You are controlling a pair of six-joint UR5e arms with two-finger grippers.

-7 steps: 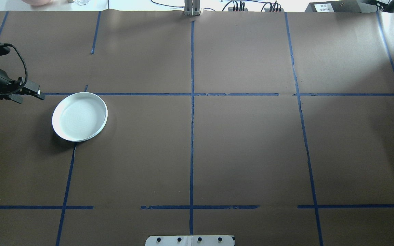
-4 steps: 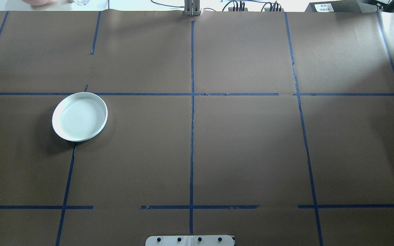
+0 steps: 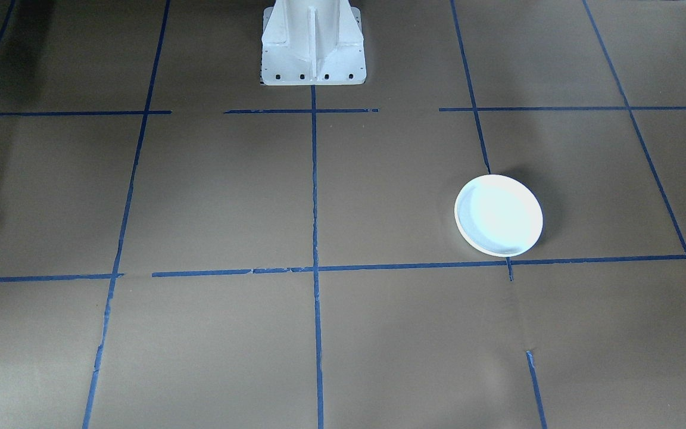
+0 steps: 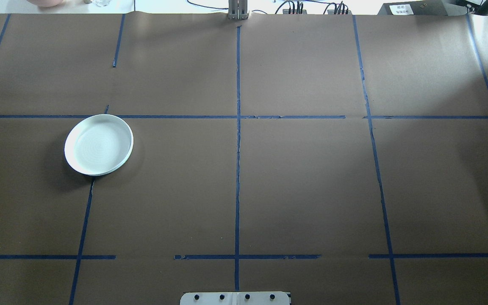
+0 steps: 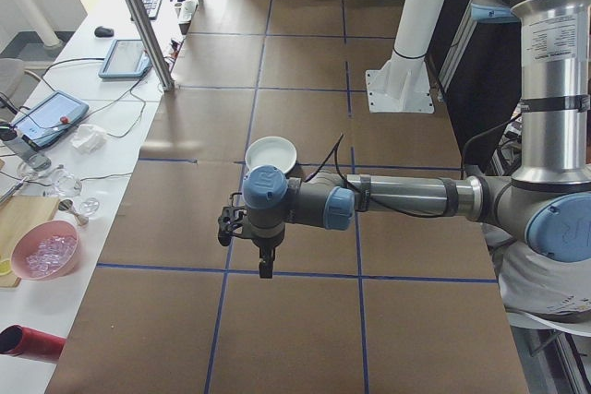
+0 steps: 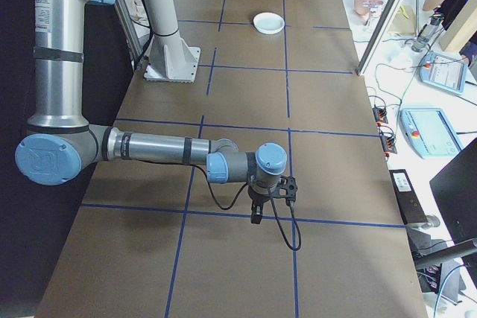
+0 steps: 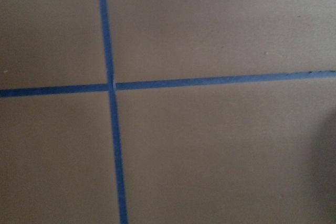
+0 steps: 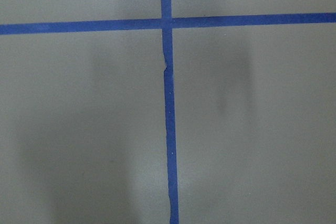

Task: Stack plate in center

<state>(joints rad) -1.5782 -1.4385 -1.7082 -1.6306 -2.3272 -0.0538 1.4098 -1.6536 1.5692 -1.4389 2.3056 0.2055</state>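
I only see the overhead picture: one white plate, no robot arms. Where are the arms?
Observer: The left side view shows the left claw pointing down over the table, in front of the plate.
Kid: And the other one?
Observer: In the right side view, the right claw points down too, far from the plate, toward the table's other end.
Kid: What do the wrist cameras see?
Observer: Only blue tape crossing on brown paper, no plate.
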